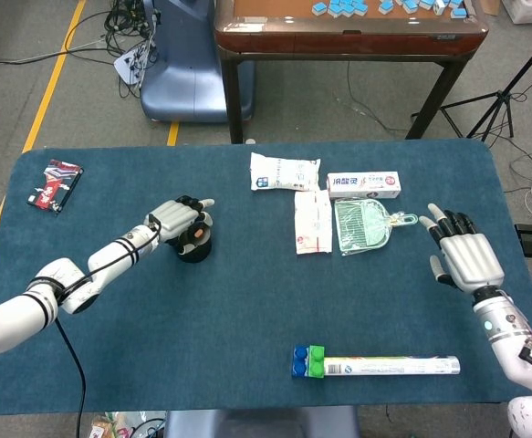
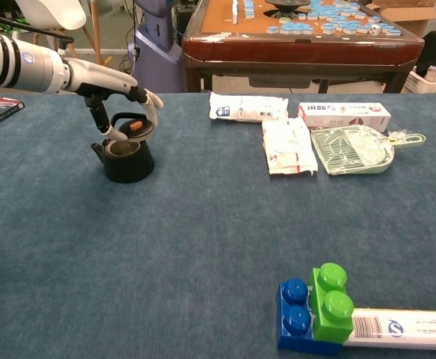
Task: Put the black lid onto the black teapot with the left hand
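The black teapot (image 1: 193, 247) (image 2: 127, 159) stands left of the table's middle, its mouth uncovered. My left hand (image 1: 177, 219) (image 2: 119, 99) hovers just over it and pinches the black lid (image 2: 134, 126), which has an orange knob. The lid is tilted above the pot's far right rim, close to the opening; in the head view it is mostly visible between the fingers. My right hand (image 1: 465, 255) is held up at the right edge with its fingers spread and nothing in it.
On the blue table (image 1: 247, 310): white packets (image 1: 285, 172) (image 1: 312, 223), a toothpaste box (image 1: 363, 185), a green dustpan (image 1: 364, 225), a tube with blue and green blocks (image 1: 375, 364), and a dark packet (image 1: 55, 183) at far left.
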`<state>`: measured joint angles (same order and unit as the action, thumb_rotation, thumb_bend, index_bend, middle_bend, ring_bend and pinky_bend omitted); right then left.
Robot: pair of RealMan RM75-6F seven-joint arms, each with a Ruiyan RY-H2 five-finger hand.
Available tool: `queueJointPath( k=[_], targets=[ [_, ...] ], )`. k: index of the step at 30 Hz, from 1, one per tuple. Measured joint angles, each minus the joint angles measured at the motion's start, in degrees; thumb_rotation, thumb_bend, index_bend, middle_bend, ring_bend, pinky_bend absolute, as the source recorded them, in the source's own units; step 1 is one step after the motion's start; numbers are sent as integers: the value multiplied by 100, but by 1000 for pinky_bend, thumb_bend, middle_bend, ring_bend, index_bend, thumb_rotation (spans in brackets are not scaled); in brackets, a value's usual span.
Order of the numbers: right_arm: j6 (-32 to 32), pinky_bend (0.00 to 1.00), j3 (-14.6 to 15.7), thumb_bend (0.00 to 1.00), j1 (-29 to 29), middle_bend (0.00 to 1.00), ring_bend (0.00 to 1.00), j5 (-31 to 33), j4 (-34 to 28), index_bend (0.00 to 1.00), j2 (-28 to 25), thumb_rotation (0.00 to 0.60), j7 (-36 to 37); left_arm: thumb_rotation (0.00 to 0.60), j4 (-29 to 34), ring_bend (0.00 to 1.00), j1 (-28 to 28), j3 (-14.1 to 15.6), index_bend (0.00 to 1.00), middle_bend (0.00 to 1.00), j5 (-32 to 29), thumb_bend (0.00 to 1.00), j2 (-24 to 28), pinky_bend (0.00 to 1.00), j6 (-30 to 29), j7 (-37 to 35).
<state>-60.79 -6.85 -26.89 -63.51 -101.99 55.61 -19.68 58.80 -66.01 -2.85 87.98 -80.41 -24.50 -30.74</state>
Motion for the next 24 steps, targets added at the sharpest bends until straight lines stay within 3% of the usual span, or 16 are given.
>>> queueJointPath(
  k=[24],
  targets=[
    [-66, 0, 26, 546, -44, 0, 0, 129, -125, 88, 41, 600, -225, 600, -435, 0, -73, 586, 369, 0, 420, 331, -68, 0, -383, -899]
  ],
)
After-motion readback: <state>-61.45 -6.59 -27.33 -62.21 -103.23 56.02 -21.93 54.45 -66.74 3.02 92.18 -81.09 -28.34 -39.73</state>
